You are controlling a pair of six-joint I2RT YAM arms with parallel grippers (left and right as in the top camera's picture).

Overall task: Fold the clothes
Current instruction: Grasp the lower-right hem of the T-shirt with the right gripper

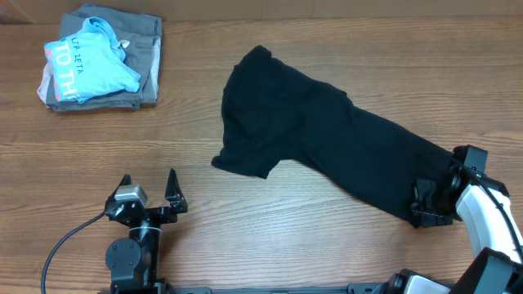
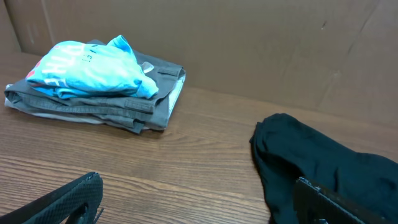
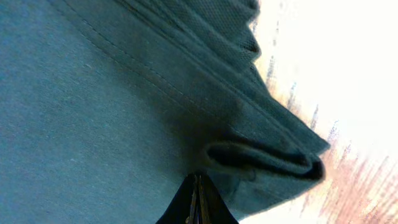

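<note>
Black shirt (image 1: 319, 131) is lying on the worktop (image 1: 245, 245), its long axis running diagonally from upper centre of the overhead frame down to lower right. Your right fingers (image 3: 198, 204) are pinching shut on the stitched edge at that lower-right end, with cloth bunching just above the tips. Your left fingers (image 1: 174, 192) are standing wide open at lower left, holding nothing, well apart from the nearest corner of the cloth. Judgement: the shirt is stretching up-left from the right fingers, so any pull is working along that axis, and the right arm is nearer.

Crumpled light blue shirt (image 1: 91, 59) atop folded grey garment (image 1: 147, 57); wooden table (image 1: 270, 237) beneath
</note>
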